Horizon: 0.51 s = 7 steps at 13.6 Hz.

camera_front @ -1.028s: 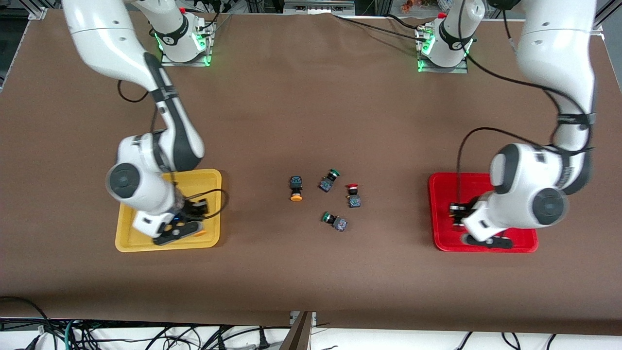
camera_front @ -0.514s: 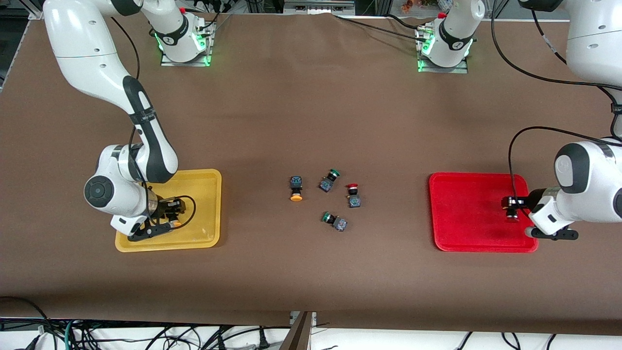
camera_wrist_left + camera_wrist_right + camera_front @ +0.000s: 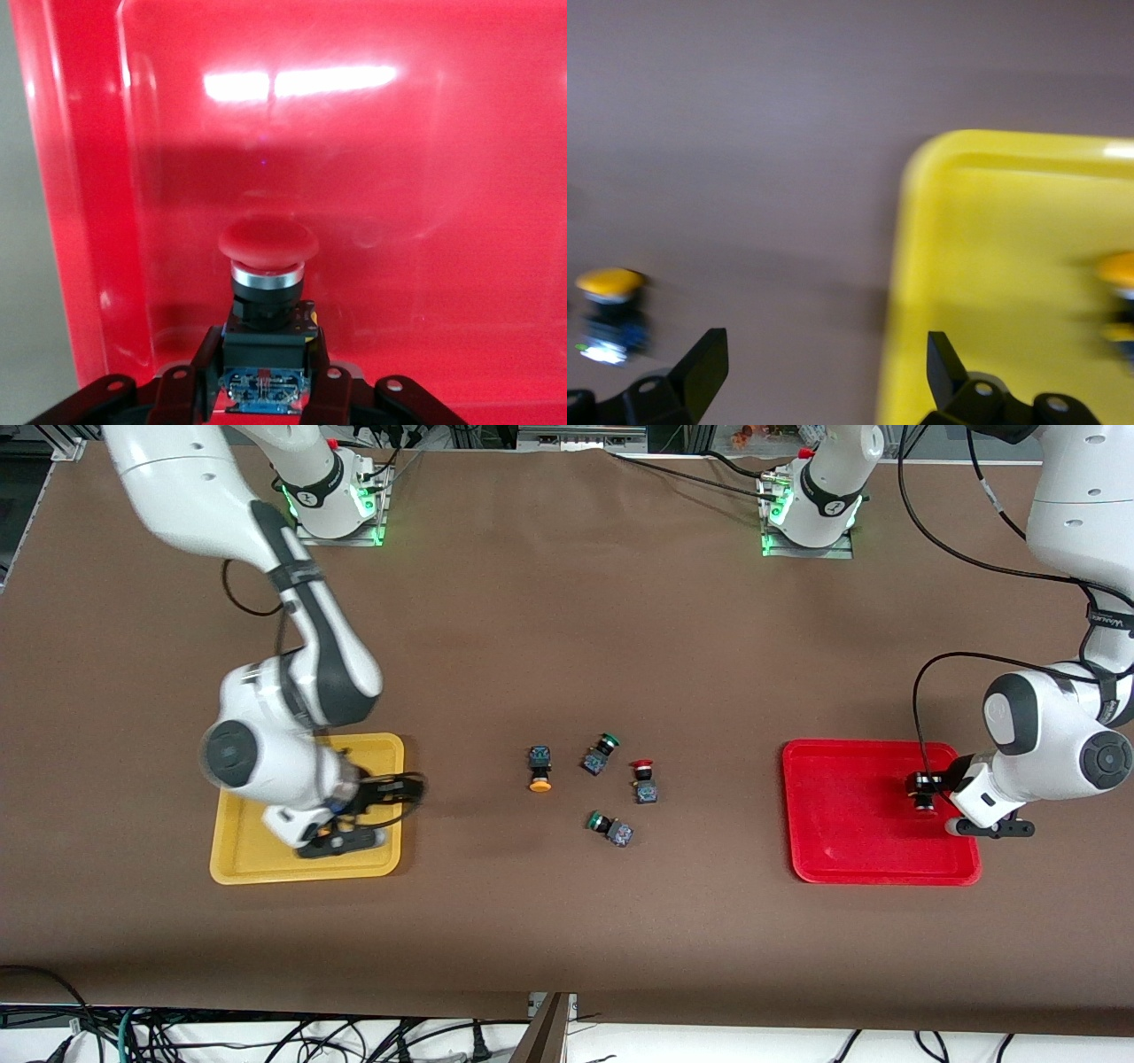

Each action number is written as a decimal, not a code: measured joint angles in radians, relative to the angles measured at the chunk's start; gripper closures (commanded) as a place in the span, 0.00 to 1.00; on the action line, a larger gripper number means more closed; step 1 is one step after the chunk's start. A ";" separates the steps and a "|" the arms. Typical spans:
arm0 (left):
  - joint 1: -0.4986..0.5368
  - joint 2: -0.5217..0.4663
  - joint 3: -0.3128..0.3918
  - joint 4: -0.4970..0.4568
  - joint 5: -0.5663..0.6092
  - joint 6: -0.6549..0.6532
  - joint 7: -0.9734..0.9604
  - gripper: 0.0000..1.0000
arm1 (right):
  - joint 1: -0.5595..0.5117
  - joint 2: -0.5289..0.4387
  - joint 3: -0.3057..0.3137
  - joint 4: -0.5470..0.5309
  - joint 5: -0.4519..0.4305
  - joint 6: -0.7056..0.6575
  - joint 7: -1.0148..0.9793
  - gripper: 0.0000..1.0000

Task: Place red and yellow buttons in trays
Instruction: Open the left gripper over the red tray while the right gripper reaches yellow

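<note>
My left gripper (image 3: pixel 264 391) is shut on the dark body of a red button (image 3: pixel 267 244) and holds it low over the red tray (image 3: pixel 425 177). In the front view that gripper (image 3: pixel 923 791) is over the part of the red tray (image 3: pixel 850 815) toward the left arm's end. My right gripper (image 3: pixel 819 367) is open and empty over the rim of the yellow tray (image 3: pixel 983 266) that faces the table's middle. A yellow button (image 3: pixel 1118 297) lies in that tray. On the table lie another yellow button (image 3: pixel 539 769) and another red button (image 3: pixel 644 781).
Two green-capped switches lie with the loose buttons in the middle of the table: one (image 3: pixel 600 753) between the yellow and red ones, one (image 3: pixel 609 827) nearer the front camera. In the front view the right arm's wrist (image 3: pixel 266 762) covers much of the yellow tray (image 3: pixel 239 859).
My right gripper has opened and left a yellow button in the yellow tray, then swung toward the table's middle. My left arm carried the red button toward the left arm's end of the red tray.
</note>
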 measured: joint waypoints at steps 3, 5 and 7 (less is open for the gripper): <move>0.024 0.000 -0.001 -0.013 0.000 0.010 0.003 0.00 | 0.153 0.058 0.009 -0.001 0.000 0.166 0.269 0.01; 0.024 -0.006 -0.011 -0.003 0.000 0.002 0.001 0.00 | 0.244 0.114 0.008 -0.001 0.000 0.293 0.407 0.01; 0.023 -0.018 -0.063 0.048 -0.001 -0.048 -0.004 0.00 | 0.305 0.168 0.005 -0.001 -0.006 0.383 0.471 0.01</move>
